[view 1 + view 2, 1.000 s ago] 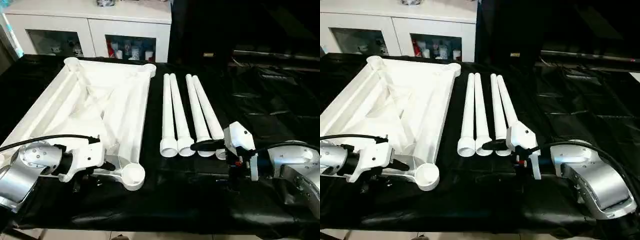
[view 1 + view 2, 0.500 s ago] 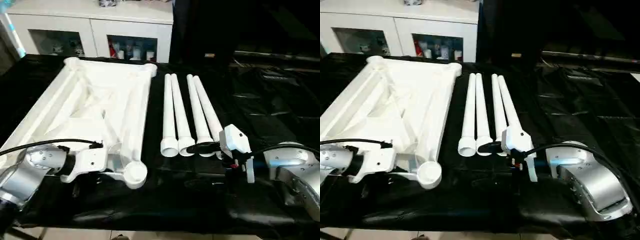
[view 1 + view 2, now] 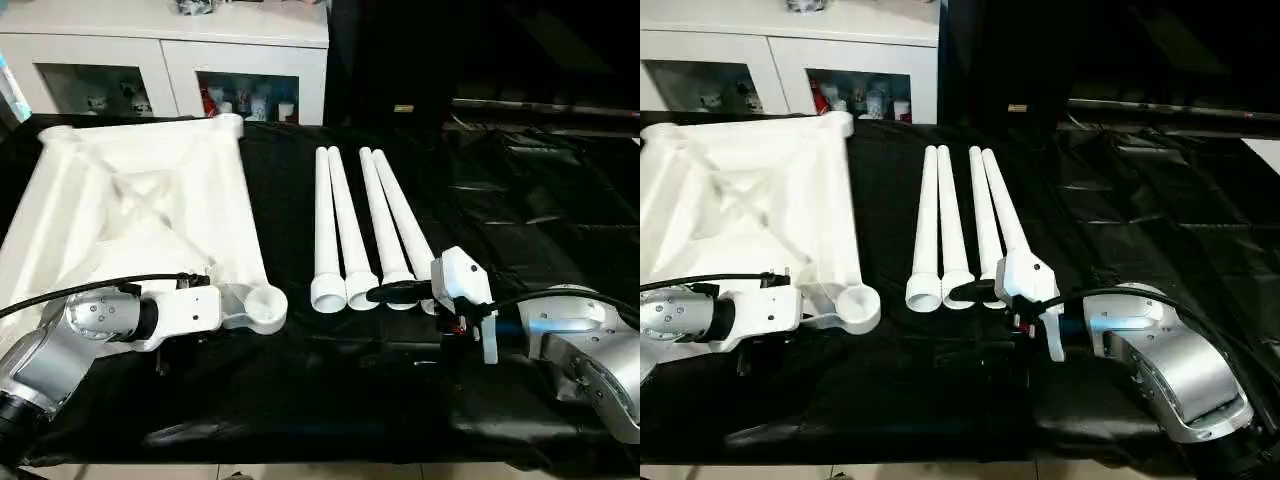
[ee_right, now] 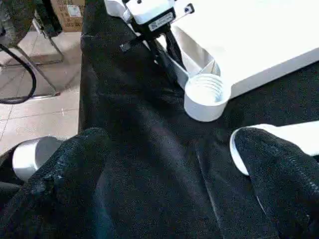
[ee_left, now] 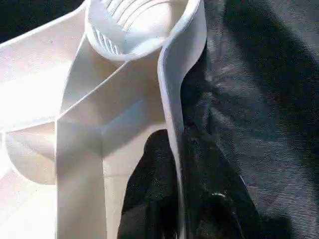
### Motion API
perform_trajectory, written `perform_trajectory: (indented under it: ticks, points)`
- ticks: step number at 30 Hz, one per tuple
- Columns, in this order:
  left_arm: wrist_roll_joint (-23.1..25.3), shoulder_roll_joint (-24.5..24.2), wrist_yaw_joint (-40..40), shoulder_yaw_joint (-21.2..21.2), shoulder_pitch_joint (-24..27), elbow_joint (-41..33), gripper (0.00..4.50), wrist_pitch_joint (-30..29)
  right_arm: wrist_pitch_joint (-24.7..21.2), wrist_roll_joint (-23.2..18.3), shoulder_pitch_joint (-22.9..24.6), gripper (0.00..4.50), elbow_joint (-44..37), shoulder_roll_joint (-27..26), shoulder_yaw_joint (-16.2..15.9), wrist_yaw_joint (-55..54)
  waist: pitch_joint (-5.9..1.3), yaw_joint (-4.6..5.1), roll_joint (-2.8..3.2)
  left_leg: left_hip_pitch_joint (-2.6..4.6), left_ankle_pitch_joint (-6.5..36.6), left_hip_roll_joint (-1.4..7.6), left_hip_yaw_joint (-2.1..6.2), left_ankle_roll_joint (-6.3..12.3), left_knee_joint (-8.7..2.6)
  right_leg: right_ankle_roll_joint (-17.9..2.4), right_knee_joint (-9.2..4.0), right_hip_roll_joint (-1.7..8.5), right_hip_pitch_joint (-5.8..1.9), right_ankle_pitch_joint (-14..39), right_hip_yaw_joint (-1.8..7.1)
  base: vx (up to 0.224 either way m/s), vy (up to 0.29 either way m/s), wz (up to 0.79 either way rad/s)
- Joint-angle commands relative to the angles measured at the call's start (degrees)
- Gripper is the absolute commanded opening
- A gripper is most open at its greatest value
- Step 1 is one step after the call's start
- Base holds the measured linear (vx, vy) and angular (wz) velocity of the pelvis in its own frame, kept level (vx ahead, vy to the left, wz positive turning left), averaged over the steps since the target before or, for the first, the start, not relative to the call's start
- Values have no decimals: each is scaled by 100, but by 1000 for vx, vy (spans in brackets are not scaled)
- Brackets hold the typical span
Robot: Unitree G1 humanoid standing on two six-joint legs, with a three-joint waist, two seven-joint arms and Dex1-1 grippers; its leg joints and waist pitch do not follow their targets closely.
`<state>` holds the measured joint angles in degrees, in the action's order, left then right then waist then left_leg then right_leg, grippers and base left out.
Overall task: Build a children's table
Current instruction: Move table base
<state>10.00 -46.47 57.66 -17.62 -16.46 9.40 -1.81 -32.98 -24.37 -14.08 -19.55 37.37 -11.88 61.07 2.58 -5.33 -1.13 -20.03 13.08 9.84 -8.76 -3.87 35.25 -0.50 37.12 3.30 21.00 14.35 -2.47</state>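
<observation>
Left eye view: the left tool (image 3: 205,322) pinches the tabletop (image 3: 140,215) rim by its near socket, while the spread right tool (image 3: 400,293) sits at the legs' (image 3: 370,225) near ends, which run away from it.

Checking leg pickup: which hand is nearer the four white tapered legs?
Right. The right hand sits open at the white tapered legs' wide ends; the left hand pinches the white ribbed tabletop's rim.

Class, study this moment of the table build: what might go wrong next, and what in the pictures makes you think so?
The left gripper pinches only the thin rim of the tabletop, so it may slip. The open right gripper sits at the legs, which lie touching in pairs; grabbing one may nudge its neighbour.
</observation>
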Motion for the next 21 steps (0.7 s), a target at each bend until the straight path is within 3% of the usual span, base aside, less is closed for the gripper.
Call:
perform_trajectory:
  ticks: [1,10,14,15,19,21]
  points:
    - [457,0,-528,44,78,101,6,-1,83,54,-101,450,26,22,-47,-15,-265,-48,23,10,468,343,107,175,-485,-1352,-395,524,-203,-174,298,0,0,0]
    - [388,73,-629,35,-28,468,7,404,118,90,-178,450,87,-43,-55,-44,-275,-61,25,17,425,342,106,180,-481,-1298,-391,527,-193,-155,303,0,0,0]
    - [-67,115,-411,268,79,385,7,317,199,-14,-192,450,61,-172,76,-96,-297,-66,23,4,264,333,103,188,-467,-1352,-352,519,-197,-474,297,0,0,0]
    - [-204,63,-283,343,111,335,76,210,175,-85,-223,450,57,-271,195,-223,-306,-65,20,11,176,327,97,223,-453,-1369,-339,516,-195,-634,299,0,0,0]
    - [-474,-119,57,465,231,148,92,4,-26,-158,-315,450,107,-364,311,-449,-312,-42,21,11,38,325,95,271,-447,-1399,-323,500,-192,-821,290,0,0,0]
    - [-572,-235,138,570,294,-9,121,-118,-112,-198,-377,450,156,-451,366,-571,-289,-43,33,15,182,324,91,253,-465,-1387,-344,506,-175,-598,291,0,0,0]
